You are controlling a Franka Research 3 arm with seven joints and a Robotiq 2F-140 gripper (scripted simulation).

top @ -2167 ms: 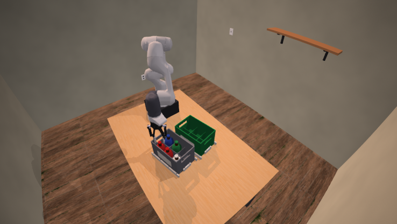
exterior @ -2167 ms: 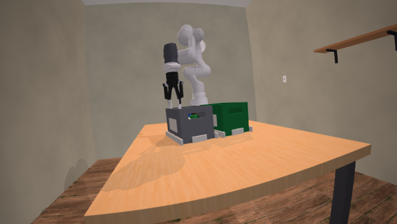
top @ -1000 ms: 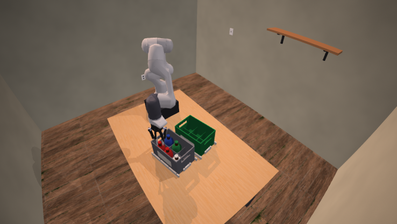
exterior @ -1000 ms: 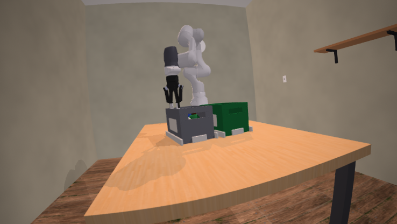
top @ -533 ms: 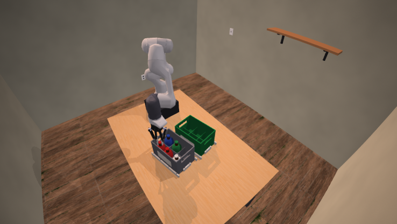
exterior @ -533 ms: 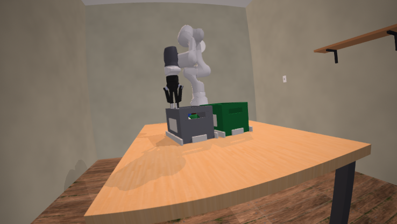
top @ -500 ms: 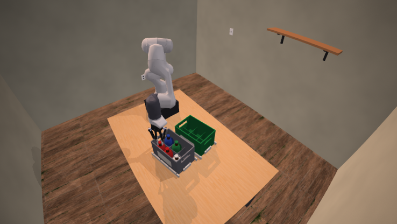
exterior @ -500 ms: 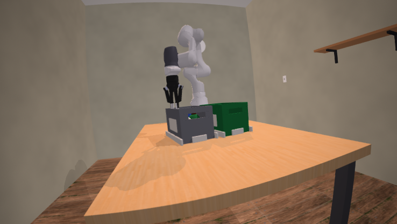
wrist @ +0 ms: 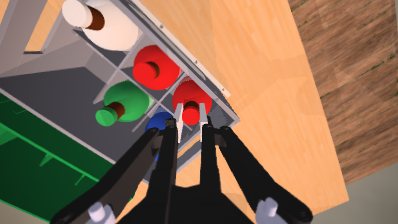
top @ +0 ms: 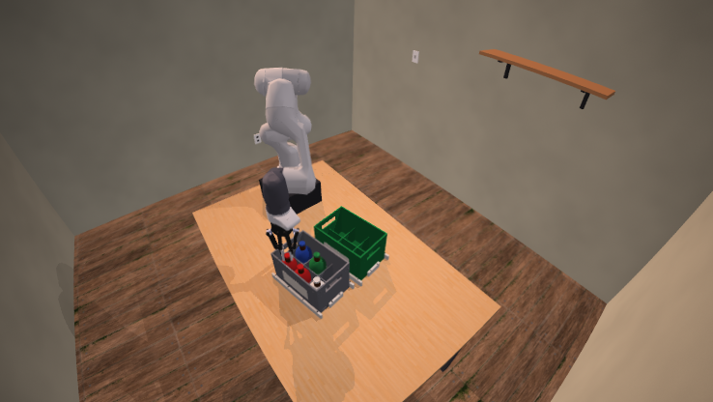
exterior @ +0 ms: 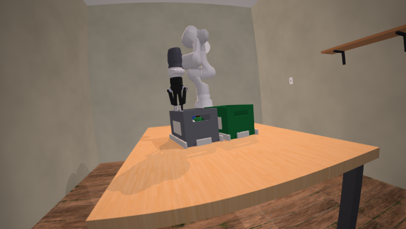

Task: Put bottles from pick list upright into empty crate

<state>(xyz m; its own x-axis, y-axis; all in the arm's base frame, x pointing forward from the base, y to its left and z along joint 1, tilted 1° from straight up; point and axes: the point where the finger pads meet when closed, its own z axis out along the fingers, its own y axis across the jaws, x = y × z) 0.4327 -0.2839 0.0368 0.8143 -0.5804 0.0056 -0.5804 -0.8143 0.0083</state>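
Wrist cam: claw (top: 288, 253) (exterior: 177, 108) (wrist: 191, 111) closed on corner red bottle (top: 288, 261) (wrist: 192, 93), pads at its cap, btl upright in gray crate (top: 334, 295) (exterior: 200, 133) (wrist: 45, 82). Other red, blue, green & white btls share that crate; green crate (top: 369, 263) (exterior: 241, 123) (wrist: 45, 150) alongside on tabletop (top: 419, 309) (exterior: 241, 164) (wrist: 260, 90), w/o btls.

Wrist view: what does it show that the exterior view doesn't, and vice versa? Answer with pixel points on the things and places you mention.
Wrist only: two red bottles (top: 288, 261) (top: 302, 273) (wrist: 159, 65) (wrist: 192, 94), the nearer one's cap between the fingertips.
Exterior only: wall shelf (top: 546, 71) (exterior: 366, 38), a table leg (exterior: 350, 196).
Both: gripper (top: 283, 253) (exterior: 178, 108) (wrist: 191, 111), gray crate (top: 335, 291) (exterior: 203, 129) (wrist: 45, 117), green crate (top: 373, 258) (exterior: 241, 125) (wrist: 40, 167), green bottle (top: 316, 264) (exterior: 198, 119) (wrist: 127, 101).
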